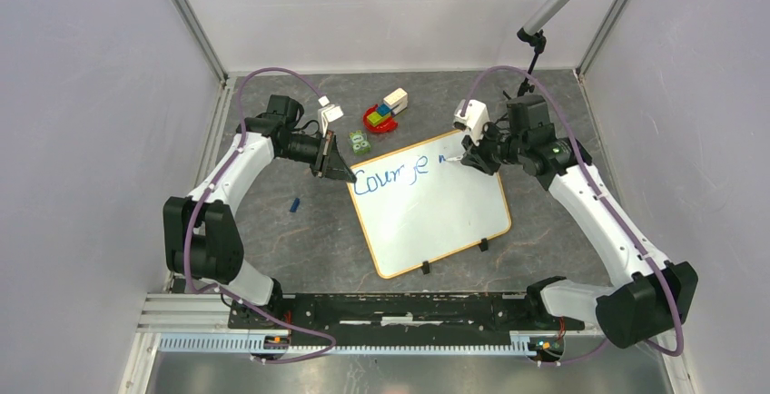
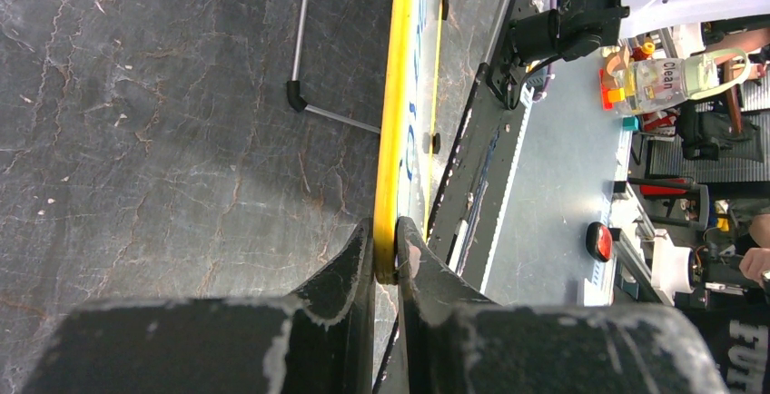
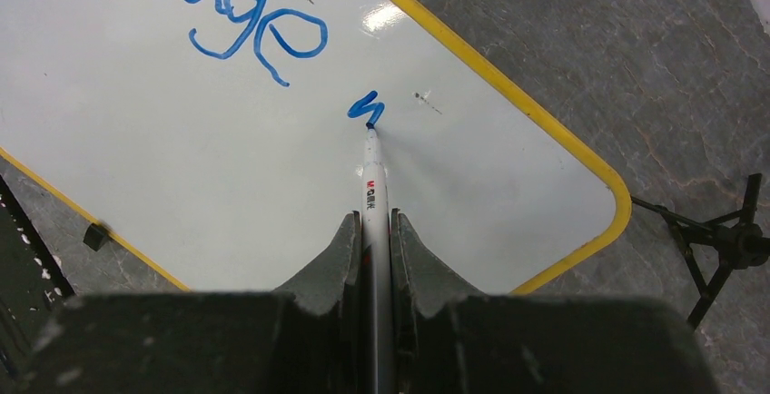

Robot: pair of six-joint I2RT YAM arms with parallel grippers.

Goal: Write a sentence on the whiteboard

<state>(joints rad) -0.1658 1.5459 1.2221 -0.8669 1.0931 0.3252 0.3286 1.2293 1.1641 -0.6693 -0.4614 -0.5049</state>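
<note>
Right wrist view: the board [image 3: 136, 194] runs off the top and left edges. The writing [image 3: 256, 31] is cut at the top, and only its last letters show. The rear of the marker [image 3: 373, 185] is hidden between the right jaws.

Left wrist view: the board is seen edge-on, its blue letters too foreshortened to read. One corner is buried between the left jaws.

Top view: the stroke [image 1: 447, 156] after the first word is too small to read. A blue bit [image 1: 294, 204] on the desk [image 1: 300, 249] cannot be identified.
</note>
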